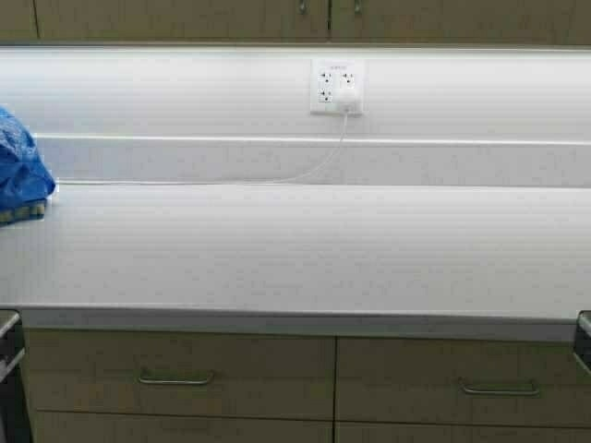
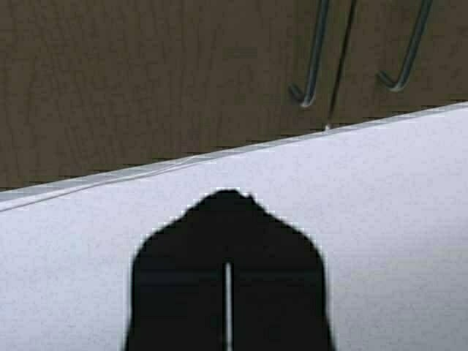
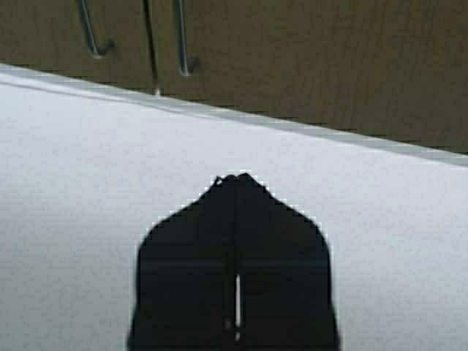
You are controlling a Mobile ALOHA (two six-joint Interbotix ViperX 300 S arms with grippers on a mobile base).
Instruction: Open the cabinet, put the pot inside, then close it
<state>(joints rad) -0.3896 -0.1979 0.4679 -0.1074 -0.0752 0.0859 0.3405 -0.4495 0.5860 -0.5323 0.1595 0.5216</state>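
Observation:
The wall cabinet [image 1: 277, 18] shows only as the bottom strip of its beige doors, both closed, with two small silver handles [image 1: 302, 7] at their meeting edges. It also shows in the left wrist view [image 2: 146, 80] and in the right wrist view [image 3: 329, 66], above the white wall. The pot is out of view. My left gripper [image 2: 228, 194] is shut and empty, a dark shape against the wall. My right gripper [image 3: 235, 177] is also shut and empty. In the high view only bits of the arms show, at the lower left [image 1: 7, 337] and lower right [image 1: 584, 337] edges.
A white countertop [image 1: 295, 249] runs across the view. A blue bag [image 1: 18, 171] lies at its far left. A wall socket [image 1: 337, 88] has a white cord trailing left. Base cabinet drawers with bar pulls [image 1: 175, 377] are below the counter edge.

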